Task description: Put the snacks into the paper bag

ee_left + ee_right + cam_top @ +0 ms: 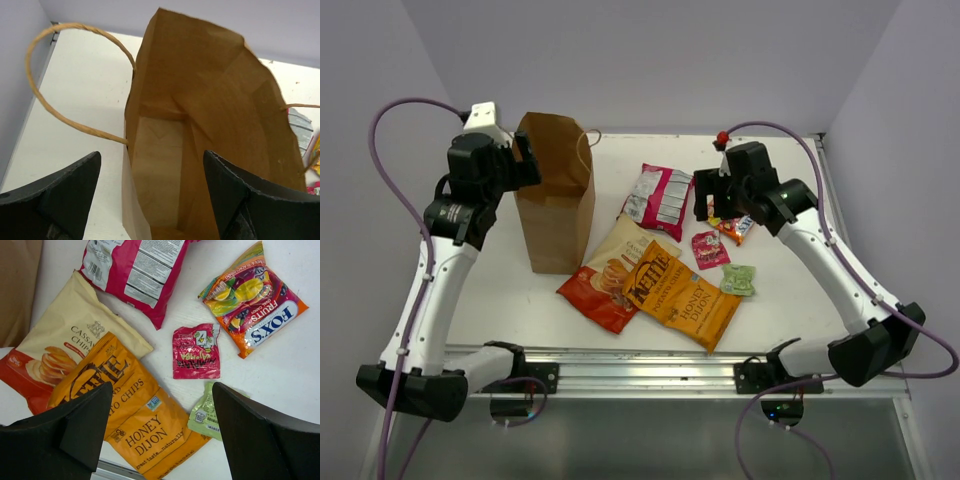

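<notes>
- Bench (520, 300): white surface that carries every item; it fills the centre of the top view.
- Paper bag (556, 205): stands upright, left of centre in the top view, mouth open. In the left wrist view its interior looks empty, so the task is judged to be at its first pick.
- Kettle chip bag (682, 295): orange, flat on the bench at lower centre. It overlaps the red-and-cream chip bag (605, 275), whose left corner lies just beside the paper bag's base.
- Pink-and-white bag (658, 198): flat at upper centre, apart from the paper bag.
- Left gripper (152, 200): jaws apart, holding nothing, at the bag's top left rim. The near wall of the bag lies between the fingers; contact cannot be told. It is judged to be placed to steady the mouth.
- Right gripper (162, 430): jaws apart and empty, above the packets at right of centre. The next move calls for a descent and a closure on one packet, then a lift above the tall rim.
- Orange candy packet (255, 297): upper right of the right wrist view, clear of its neighbours.
- Pink candy packet (196, 352): centre of that view, an easy first target.
- Green candy packet (206, 415): lower centre, touching the Kettle chip bag's edge.
</notes>
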Available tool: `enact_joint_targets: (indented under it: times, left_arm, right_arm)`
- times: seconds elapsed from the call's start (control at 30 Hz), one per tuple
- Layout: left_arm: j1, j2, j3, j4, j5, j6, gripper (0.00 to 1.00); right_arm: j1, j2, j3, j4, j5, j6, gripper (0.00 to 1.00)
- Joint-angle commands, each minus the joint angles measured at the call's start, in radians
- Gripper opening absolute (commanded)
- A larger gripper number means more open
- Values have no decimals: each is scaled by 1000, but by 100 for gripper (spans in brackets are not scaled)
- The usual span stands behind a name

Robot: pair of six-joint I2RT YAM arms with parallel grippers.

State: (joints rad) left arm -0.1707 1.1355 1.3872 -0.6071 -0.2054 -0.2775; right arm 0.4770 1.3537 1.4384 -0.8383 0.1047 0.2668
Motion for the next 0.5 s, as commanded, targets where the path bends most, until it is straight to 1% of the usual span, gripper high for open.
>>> enact_joint_targets:
  times: [0.0,0.03,0.1,0.2,0.23,0.3,0.33,0.4,0.43,0.47]
  left_arm:
    - [2,36,-27,67,0,-5,86]
    - [2,36,-31,72,-5,-6,83]
    - [2,35,-39,85,-32,-6,80]
    - [2,40,-53,96,-52,4,68]
    - [3,41,-53,96,-52,9,53]
    - [4,53,-50,90,-54,8,38]
    - [4,56,-47,89,-55,6,28]
    - [4,61,-48,84,-58,4,19]
    - [4,61,-48,84,-58,3,8]
    - [4,63,-53,83,-64,3,0]
  right_arm:
    - [2,-1,22,7,-19,-17,86]
    - [3,-4,16,16,-23,-15,86]
    - [2,-1,5,22,-36,-15,86]
    - [3,30,-3,12,-80,-24,85]
    - [3,36,-4,8,-89,-26,84]
    - [5,45,-16,7,-102,-28,82]
    - [6,51,-22,24,-141,-32,82]
    - [8,58,-44,47,-212,-47,82]
    - [9,62,-53,63,-303,-60,82]
    - [18,79,-64,97,-339,-63,82]
